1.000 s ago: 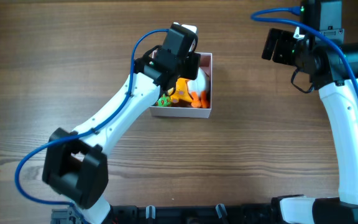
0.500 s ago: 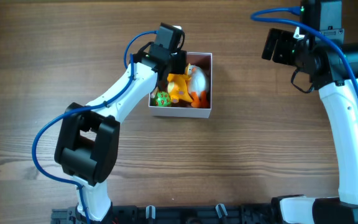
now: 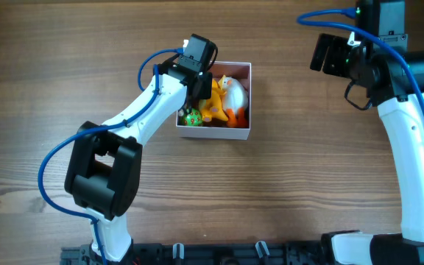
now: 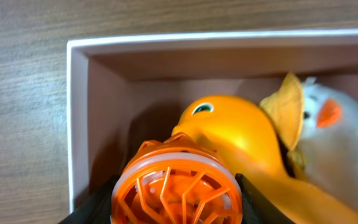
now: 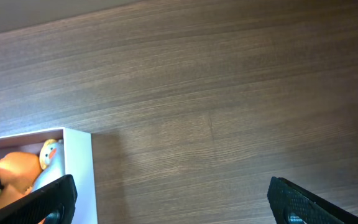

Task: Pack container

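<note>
The container [image 3: 238, 133] is a small white-walled box at mid table. It holds an orange duck [image 3: 216, 101], a white duck [image 3: 235, 94] and a green ball [image 3: 191, 116]. My left gripper [image 3: 199, 82] hangs over its left end. In the left wrist view the gripper [image 4: 176, 200] is shut on an orange lattice ball [image 4: 176, 183], low inside the container's corner [image 4: 79, 118], beside the orange duck [image 4: 229, 127] and white duck [image 4: 344, 146]. My right gripper [image 3: 331, 55] is open and empty at the far right [image 5: 173, 202].
Bare wood table [image 3: 308, 184] lies all around the box. The right wrist view shows the container's corner [image 5: 78, 168] at its left edge. The right arm [image 3: 418, 147] stands along the right side.
My left gripper has shifted left and back over the box's left end, with its elbow swung away from the base. The green ball is still in view. The right arm has not moved.
</note>
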### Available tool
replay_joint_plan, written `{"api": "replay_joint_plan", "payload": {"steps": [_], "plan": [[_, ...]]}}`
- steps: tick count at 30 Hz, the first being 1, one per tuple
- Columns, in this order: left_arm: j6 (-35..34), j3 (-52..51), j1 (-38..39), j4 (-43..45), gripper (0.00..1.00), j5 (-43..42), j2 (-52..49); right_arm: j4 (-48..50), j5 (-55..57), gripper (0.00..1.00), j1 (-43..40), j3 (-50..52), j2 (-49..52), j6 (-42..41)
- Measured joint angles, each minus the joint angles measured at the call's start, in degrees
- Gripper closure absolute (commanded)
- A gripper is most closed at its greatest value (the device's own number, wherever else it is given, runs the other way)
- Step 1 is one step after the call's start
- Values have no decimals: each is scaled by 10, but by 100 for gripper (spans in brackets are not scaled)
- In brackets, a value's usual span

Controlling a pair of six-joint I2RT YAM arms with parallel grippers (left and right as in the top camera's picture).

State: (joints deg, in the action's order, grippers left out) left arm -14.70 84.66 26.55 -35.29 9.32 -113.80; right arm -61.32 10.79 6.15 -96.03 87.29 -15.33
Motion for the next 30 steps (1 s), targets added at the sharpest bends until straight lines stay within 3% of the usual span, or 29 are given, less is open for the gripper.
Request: {"api": "replay_joint_plan", "payload": {"steps": [1,2,4,13,19,22,24,30], "plan": [[-2,0,0,-8,45,2,0,0,0,0,0,0,0,0],[-5,0,0,-13,30,3,0,0,0,0,0,0,0,0],[-7,0,1,-17,24,3,0,0,0,0,0,0,0,0],[-11,1,1,-16,29,5,13,0,0,0,0,0,0,0],[-22,2,1,-17,36,-2,138,0,0,0,0,0,0,0],[-42,8,-5,-33,27,24,213,0,0,0,0,0,0,0],[-63,11,-25,-64,14,60,247,0,0,0,0,0,0,0],[-89,13,-156,-135,0,81,265,0,0,0,0,0,0,0]]}}
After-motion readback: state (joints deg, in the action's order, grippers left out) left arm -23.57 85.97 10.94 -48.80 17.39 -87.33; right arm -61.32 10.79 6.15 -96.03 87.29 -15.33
